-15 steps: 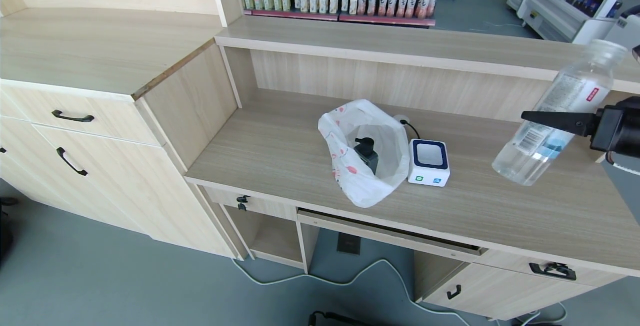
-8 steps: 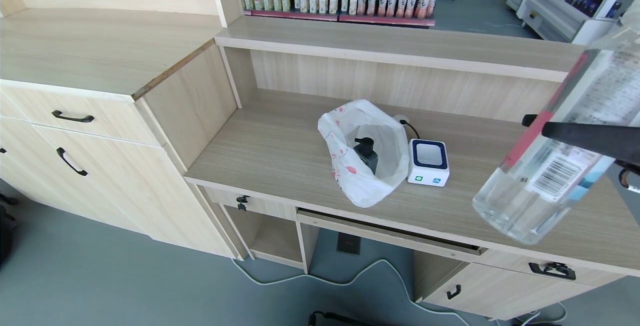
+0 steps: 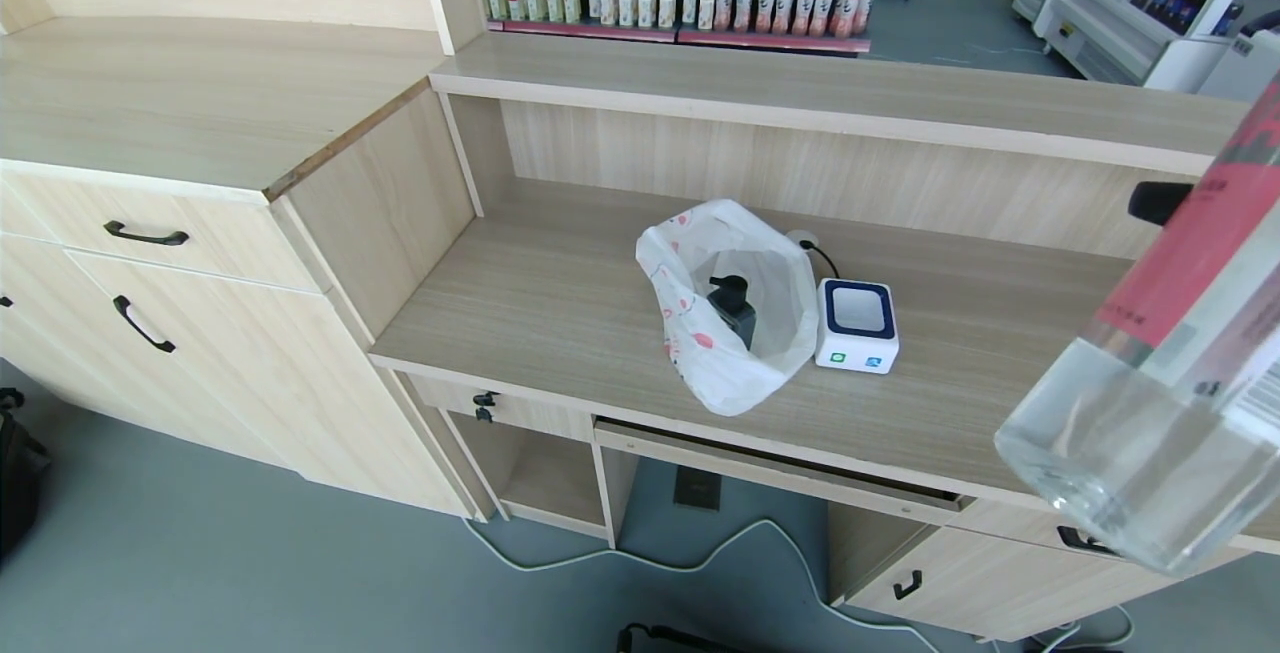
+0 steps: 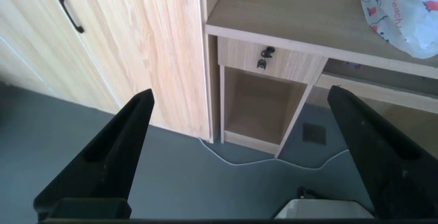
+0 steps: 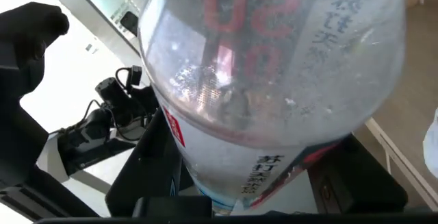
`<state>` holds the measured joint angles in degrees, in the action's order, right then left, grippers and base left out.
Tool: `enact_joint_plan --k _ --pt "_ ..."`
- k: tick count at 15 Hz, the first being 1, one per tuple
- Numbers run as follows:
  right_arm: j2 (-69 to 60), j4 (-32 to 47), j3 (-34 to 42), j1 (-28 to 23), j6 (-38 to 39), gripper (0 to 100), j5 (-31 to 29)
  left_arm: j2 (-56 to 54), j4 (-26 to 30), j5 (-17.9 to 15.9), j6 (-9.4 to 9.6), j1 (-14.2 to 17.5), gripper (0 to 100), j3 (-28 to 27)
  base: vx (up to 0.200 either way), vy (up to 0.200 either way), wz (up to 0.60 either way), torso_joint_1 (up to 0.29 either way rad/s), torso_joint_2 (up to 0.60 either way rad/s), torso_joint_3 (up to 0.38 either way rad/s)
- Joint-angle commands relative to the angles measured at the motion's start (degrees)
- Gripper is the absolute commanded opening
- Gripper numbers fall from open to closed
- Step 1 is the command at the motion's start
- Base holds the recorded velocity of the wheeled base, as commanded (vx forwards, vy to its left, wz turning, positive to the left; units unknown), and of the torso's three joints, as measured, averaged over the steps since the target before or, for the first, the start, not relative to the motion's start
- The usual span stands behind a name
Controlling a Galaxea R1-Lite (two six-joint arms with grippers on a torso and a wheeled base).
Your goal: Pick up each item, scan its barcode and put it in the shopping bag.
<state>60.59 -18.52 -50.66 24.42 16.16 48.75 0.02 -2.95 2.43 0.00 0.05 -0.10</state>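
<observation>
A clear water bottle point(image 3: 1160, 403) with a red-and-white label hangs tilted close to the head camera at the far right, above the counter's front edge. My right gripper is shut on it; its dark fingertip point(image 3: 1158, 201) pokes out behind the bottle. In the right wrist view the bottle point(image 5: 274, 80) sits between dark fingers point(image 5: 147, 176). The white shopping bag point(image 3: 700, 353) stands open mid-counter with a black pump bottle point(image 3: 735, 308) inside. A white scanner point(image 3: 856, 325) sits just right of it. My left gripper point(image 4: 241, 94) is open, low by the counter's left front.
The wooden counter point(image 3: 560, 283) has a raised back ledge point(image 3: 800, 83) and a taller cabinet point(image 3: 200, 103) on the left. Drawers and an open cubby point(image 4: 263, 104) lie under the counter, with a cable on the floor point(image 3: 620, 558). The bag's edge point(image 4: 404, 11) shows in the left wrist view.
The right gripper has carried the bottle up and toward the head camera, so it looms much larger at the right edge. Bag, scanner and left arm have stayed put.
</observation>
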Motion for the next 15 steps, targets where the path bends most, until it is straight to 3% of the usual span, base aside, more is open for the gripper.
enact_joint_plan --k 1,4,9,15 --pt "-0.4 0.0 -0.1 0.9 -0.1 0 0.0 0.0 0.0 0.0 0.0 0.0 100 0.0 0.0 0.0 0.0 0.0 0.0 0.0" --pt "-0.3 1.0 -0.9 4.9 0.0 0 -0.5 0.0 0.0 0.0 0.0 0.0 100 0.0 0.0 0.0 0.0 0.0 0.0 0.0" --pt "-1.7 13.6 -6.7 5.8 -0.1 0 -0.7 0.0 0.0 0.0 0.0 0.0 100 0.0 0.0 0.0 0.0 0.0 0.0 0.0" --pt "-3.8 15.4 -6.5 5.8 -0.3 0 -0.5 0.0 0.0 0.0 0.0 0.0 100 0.0 0.0 0.0 0.0 0.0 0.0 0.0"
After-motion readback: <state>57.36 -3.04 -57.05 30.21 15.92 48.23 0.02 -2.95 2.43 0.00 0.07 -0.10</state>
